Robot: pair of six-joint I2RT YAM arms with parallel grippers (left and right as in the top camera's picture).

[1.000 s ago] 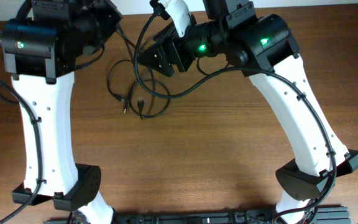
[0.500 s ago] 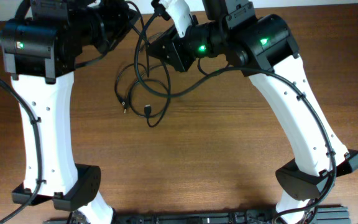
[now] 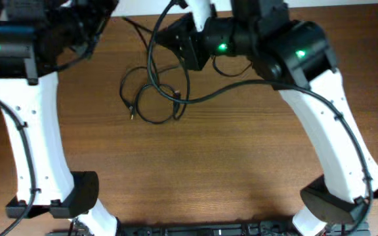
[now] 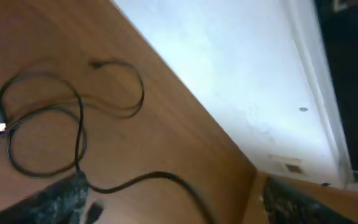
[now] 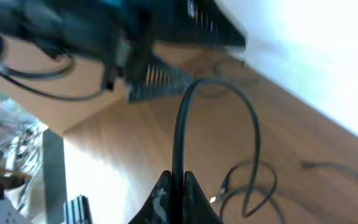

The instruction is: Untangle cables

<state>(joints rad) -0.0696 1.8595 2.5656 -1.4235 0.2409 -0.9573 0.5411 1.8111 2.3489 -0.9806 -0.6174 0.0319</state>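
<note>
Wooden desk [image 3: 228, 164] beneath a two-arm rig: the cables [image 3: 151, 98] lie in loose, overlapping loops left of centre in the upper part of the overhead view. The right gripper [image 5: 173, 190] is pinched together on one strand [image 5: 180, 124], which rises from its tips and arcs over to the tangle just below and left of it. The left gripper [image 4: 169, 186], fingers apart and empty, hovers at the upper left, farther off. Drawing the strand rightward looks likeliest to free it.
</note>
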